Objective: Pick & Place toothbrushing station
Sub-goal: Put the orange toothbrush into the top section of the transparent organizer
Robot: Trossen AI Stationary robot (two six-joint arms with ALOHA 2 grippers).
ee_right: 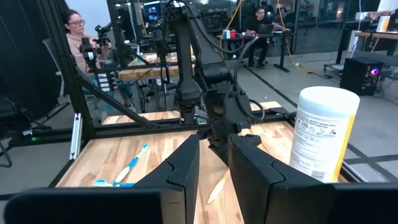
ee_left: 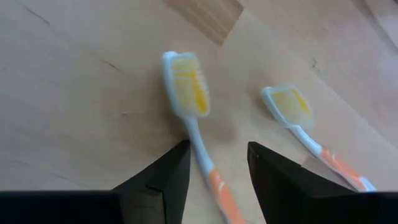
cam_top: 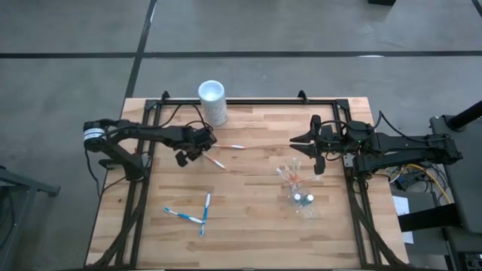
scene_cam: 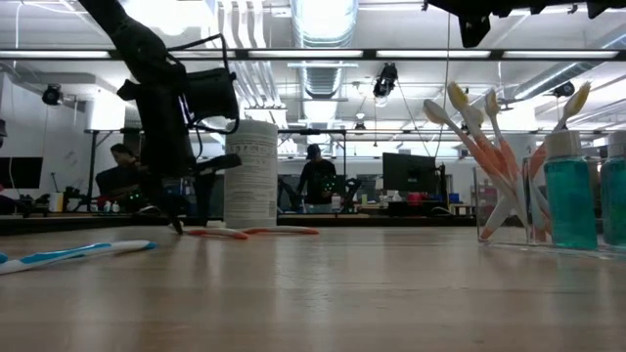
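Note:
Two orange-and-white toothbrushes lie flat on the wooden table point(cam_top: 248, 218), one point(ee_left: 196, 124) below my left gripper and one point(ee_left: 298, 118) beside it. My left gripper point(ee_left: 217, 149) points steeply down with its fingers open on either side of the first brush's neck, apart from it; in the high view it point(cam_top: 203, 152) is left of centre. The clear cup point(cam_top: 290, 175) stands at the right with orange brushes leaning in it point(scene_cam: 489, 156). Two blue-and-white toothbrushes point(cam_top: 194, 214) lie near the front. My right gripper point(ee_right: 213, 140) hovers level above the cup area, slightly open, with nothing between its fingers.
A tall opaque white canister point(cam_top: 212, 101) stands at the far edge, just behind my left gripper. Small bottles of teal liquid point(scene_cam: 570, 196) stand next to the clear cup. A black frame point(cam_top: 248, 102) runs along the table's edges. People sit in the room beyond.

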